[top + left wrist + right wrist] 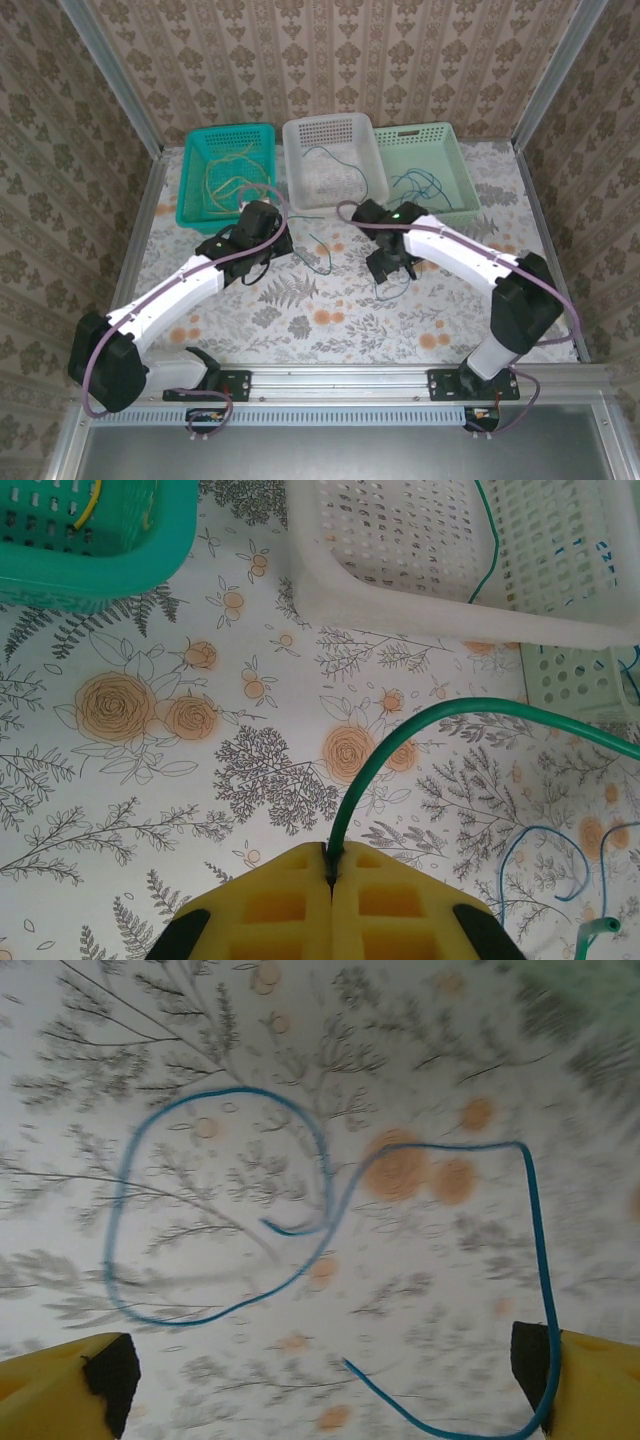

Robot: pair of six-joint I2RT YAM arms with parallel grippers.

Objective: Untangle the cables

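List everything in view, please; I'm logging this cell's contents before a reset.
Table: one, floral cover.
Teal basket: one, far left.
White basket: one, far middle.
Light green basket: one, far right.
Yellow cable: one, in teal basket.
Blue cables: count unclear, tangled in light green basket.
Loose blue cable: one, on table, centre right.
Green cable: one, arcing over table.
Left gripper: yellow fingers, shut on green cable.
Right gripper: yellow fingers, open.

cables [228,182] lie in the baskets [330,122] and on the table [330,320] before them.
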